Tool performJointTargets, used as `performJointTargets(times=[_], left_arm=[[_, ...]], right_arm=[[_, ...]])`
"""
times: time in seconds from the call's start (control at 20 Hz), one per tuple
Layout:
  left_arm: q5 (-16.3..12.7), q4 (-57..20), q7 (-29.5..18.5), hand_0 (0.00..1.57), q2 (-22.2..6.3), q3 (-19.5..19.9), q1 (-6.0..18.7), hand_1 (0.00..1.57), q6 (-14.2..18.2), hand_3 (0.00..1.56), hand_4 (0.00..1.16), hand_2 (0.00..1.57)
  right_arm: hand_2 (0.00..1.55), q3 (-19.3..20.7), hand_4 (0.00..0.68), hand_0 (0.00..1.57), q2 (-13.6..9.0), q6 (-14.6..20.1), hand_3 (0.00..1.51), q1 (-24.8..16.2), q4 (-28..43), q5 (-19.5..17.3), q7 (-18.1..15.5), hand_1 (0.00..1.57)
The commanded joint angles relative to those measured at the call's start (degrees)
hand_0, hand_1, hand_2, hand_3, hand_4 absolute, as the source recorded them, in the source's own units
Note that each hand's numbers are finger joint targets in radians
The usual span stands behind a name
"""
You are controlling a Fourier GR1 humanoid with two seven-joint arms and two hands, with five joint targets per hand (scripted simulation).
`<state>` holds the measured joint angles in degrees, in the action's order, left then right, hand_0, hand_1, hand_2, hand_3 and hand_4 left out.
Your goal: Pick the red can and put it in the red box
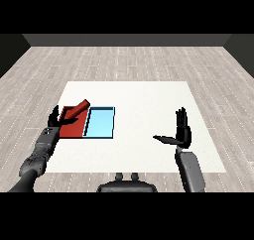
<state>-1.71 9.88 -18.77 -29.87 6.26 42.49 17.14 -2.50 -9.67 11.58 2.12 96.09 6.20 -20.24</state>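
Red can (78,110) lies tilted over the red tray (72,127); left hand (53,118) fingers look relaxed beside it, right hand (182,130) fingers straight.

Right of the light blue tray (100,123), bare table (149,100) is lying open; left of it, the red can (77,111) is leaning over the red tray (72,128).
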Motion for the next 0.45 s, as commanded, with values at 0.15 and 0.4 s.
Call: performJointTargets(times=[0.15, 0.4], left_arm=[[-13.2, 15.7, -18.4, 0.00, 6.5, 11.0, 3.5, 0.00, -8.6, 0.00, 0.00, 0.00], [-15.0, 25.0, -25.5, 0.00, 17.0, 8.0, -2.7, 0.00, -15.2, 0.00, 0.00, 0.00]], right_arm=[[0.00, -0.6, 0.000, 0.00, 0.5, -2.9, 0.00, 0.7, 0.5, 2.5, -0.9, 0.00], [0.00, -3.8, 0.000, 0.00, 2.2, -7.8, 0.00, -1.9, -1.8, 5.1, -3.1, 0.00]])
